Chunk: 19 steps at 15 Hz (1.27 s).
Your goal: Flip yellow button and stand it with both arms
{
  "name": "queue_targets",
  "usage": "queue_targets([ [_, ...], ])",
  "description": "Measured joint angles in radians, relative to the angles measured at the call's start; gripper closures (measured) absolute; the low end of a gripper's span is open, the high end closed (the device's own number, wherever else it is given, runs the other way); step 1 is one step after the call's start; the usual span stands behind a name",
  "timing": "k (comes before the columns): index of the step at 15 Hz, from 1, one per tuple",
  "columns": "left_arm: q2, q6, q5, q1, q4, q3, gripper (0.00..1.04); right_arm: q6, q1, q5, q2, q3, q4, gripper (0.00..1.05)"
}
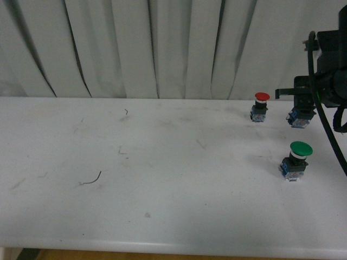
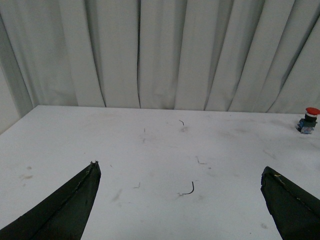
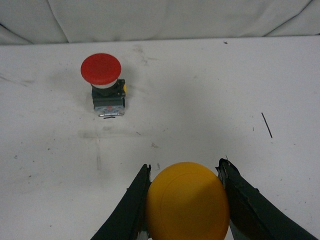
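Note:
My right gripper (image 3: 184, 172) is shut on the yellow button (image 3: 187, 200); its orange-yellow cap fills the space between the two black fingers. In the front view the right gripper (image 1: 301, 111) hangs at the far right of the table, and only the button's blue and black block (image 1: 299, 118) shows below it, clearly above the table. My left gripper (image 2: 180, 170) is open and empty, its two black fingers wide apart over bare table. It does not show in the front view.
A red-capped button (image 1: 261, 106) stands upright just left of my right gripper; it also shows in the right wrist view (image 3: 102, 80) and the left wrist view (image 2: 308, 119). A green-capped button (image 1: 296, 159) stands nearer the front. A white curtain hangs behind the table (image 1: 135, 179).

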Motion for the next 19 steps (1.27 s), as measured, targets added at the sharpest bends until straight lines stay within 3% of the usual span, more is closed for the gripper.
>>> queue_targets([
  [9, 0.000, 0.000, 0.000, 0.000, 0.000, 0.000, 0.07, -0.003, 0.077, 0.045, 0.161, 0.202, -0.145, 0.69],
  [19, 0.000, 0.000, 0.000, 0.000, 0.000, 0.000, 0.07, -0.026, 0.081, 0.093, 0.224, 0.261, -0.153, 0.69],
])
